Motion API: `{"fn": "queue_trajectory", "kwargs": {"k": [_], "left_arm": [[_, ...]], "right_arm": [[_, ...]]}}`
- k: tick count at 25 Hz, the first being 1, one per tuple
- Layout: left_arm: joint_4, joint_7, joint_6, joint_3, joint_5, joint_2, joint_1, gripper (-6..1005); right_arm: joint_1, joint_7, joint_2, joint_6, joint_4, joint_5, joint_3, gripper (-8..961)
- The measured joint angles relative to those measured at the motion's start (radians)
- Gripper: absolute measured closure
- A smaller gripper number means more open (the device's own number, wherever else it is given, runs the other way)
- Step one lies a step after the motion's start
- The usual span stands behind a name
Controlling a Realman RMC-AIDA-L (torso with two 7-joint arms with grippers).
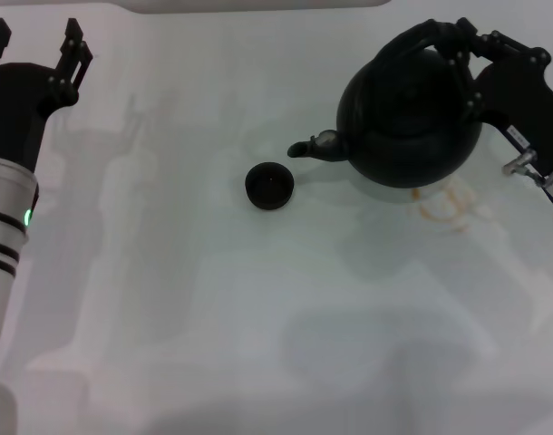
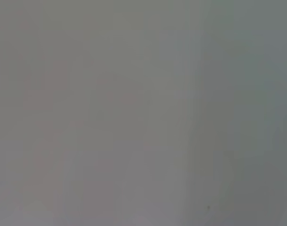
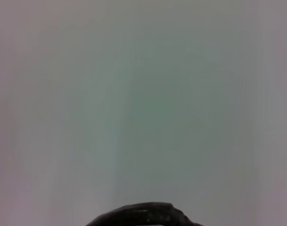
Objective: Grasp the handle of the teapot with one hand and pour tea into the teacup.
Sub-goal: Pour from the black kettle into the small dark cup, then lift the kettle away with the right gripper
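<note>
The right claw (image 1: 460,47), upper right of the head frame, is clenched on the handle (image 1: 420,38) of the teapot (image 1: 410,116), its black fingers wrapped across the arched bail where it loops over the lid. We see the teapot at the upper right, spout (image 1: 315,146) pointing toward frame centre, where the teacup (image 1: 269,185) stands just beyond and below the spout tip on the pale worktop (image 1: 258,317).

We judge the main risk to be the pour itself: the cup is tiny against the pot, so a fast tilt could overshoot its rim or knock it aside. The bail could also pivot in the grip and let the heavy belly swing.

The right arm reaches in from the right edge, wrist angled toward the pot. The left claw (image 1: 36,41) sits parked at the upper left, fingers spread apart and holding nothing.
</note>
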Motion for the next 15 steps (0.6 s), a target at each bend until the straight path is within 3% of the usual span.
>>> {"fn": "queue_trajectory", "kwargs": {"k": [15], "left_arm": [[-0.002,0.000,0.000,0.004,0.000,0.000,0.007,139]], "right_arm": [[0.004,-0.212,0.004,0.075,-0.063,0.007,0.001,782]]}}
